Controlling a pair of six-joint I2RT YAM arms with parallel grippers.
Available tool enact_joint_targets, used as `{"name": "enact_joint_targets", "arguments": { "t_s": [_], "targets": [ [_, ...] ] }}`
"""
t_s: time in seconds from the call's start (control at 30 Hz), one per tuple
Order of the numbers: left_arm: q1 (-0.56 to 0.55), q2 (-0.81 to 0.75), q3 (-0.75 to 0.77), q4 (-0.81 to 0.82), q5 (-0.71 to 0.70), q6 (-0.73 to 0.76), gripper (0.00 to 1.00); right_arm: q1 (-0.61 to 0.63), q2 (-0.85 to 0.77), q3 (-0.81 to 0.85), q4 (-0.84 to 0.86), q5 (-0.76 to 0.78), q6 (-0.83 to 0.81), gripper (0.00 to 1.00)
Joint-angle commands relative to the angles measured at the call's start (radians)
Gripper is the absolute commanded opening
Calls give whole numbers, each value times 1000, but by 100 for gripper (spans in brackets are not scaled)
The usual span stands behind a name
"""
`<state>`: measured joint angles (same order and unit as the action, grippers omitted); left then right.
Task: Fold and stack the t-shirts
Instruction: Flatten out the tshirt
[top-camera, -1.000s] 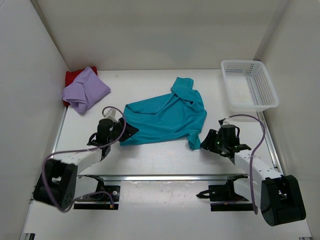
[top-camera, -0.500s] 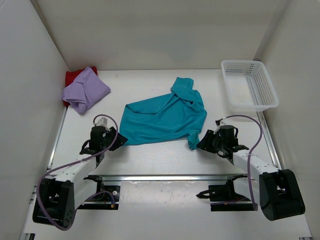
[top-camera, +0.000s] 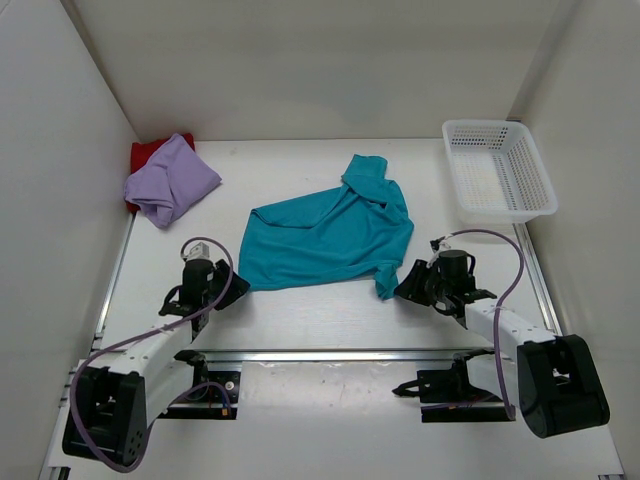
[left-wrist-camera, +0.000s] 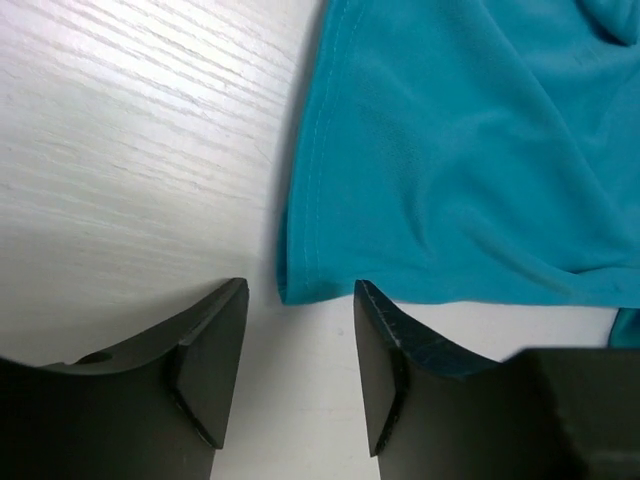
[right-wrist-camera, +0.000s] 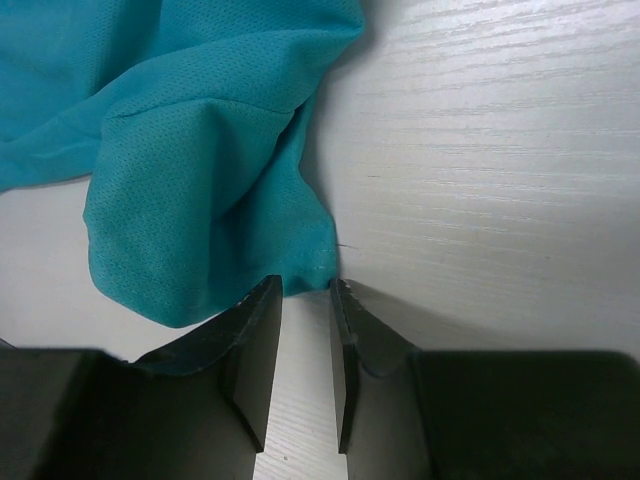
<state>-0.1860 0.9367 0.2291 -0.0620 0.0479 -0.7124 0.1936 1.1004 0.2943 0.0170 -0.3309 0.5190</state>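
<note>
Top view: the left pincer (top-camera: 232, 292) has backed off the teal t-shirt (top-camera: 330, 235), which lies spread on the surface (top-camera: 300, 325)

Left wrist: jaws released, hem corner (left-wrist-camera: 300, 285) just ahead, ungripped

Right wrist: the right pincer (right-wrist-camera: 307, 285) is narrowing at the sleeve (right-wrist-camera: 200, 180), with nothing pinched yet, so folding looks unstarted

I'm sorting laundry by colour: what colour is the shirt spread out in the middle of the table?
The t-shirt is plain teal-blue; the top external view shows it best.

Left jaws farther back, off the teal t-shirt (top-camera: 325, 235) hem corner; right jaws nearer its sleeve (top-camera: 385, 281).
</note>
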Motion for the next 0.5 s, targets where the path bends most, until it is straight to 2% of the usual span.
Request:
{"name": "enact_joint_targets", "arguments": {
  "t_s": [0.0,0.23,0.33,0.47],
  "targets": [
    [6,36,-24,-21,-26,-41,57,20,-8,-20,20,21,-20,25],
    [-10,106,-11,21,-6,-133,45,0,-40,-47,31,15,-22,25],
    [-1,109,-10,18,-9,-139,35,-11,-42,-53,47,16,-20,28],
    [-1,83,-23,50,-14,-151,15,-16,-19,-50,63,9,-25,29]
  ]
}}
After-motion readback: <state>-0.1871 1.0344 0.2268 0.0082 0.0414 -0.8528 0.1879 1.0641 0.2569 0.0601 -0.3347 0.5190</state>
